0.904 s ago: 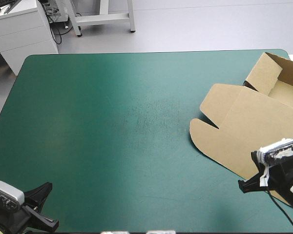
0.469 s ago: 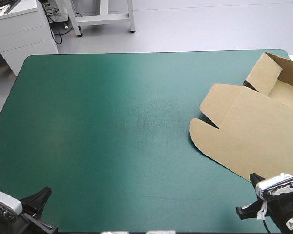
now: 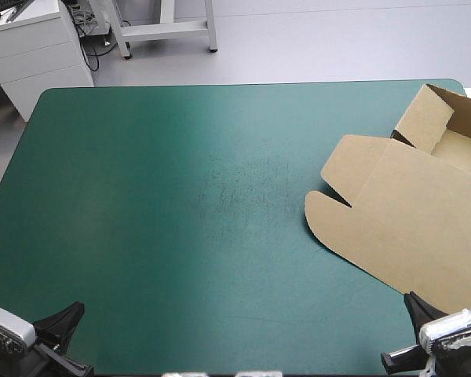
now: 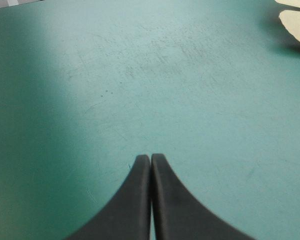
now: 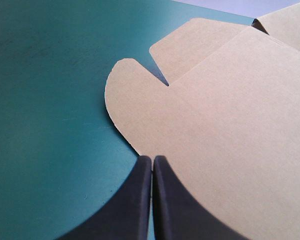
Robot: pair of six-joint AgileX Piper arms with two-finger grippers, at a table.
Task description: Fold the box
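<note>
Brown cut-board box (image 3: 408, 212), tray end cut off at far right (lid lying flat), left gripper (image 4: 150, 156) and right gripper (image 5: 152, 158) low at the teal-green cover's (image 3: 180, 196) near corners, both closed, empty.

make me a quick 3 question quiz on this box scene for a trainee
1. True or false: the left gripper is holding the box.
2. Multiple choice: where on the table does the box lie? A) by the left edge B) in the centre C) by the right edge
3. Short answer: is the right gripper open or shut?

Key
1. False. It is shut over bare teal-green cover, with the box far off to the side.
2. C
3. Shut, with its tips at the near edge of the flat lid.
</note>
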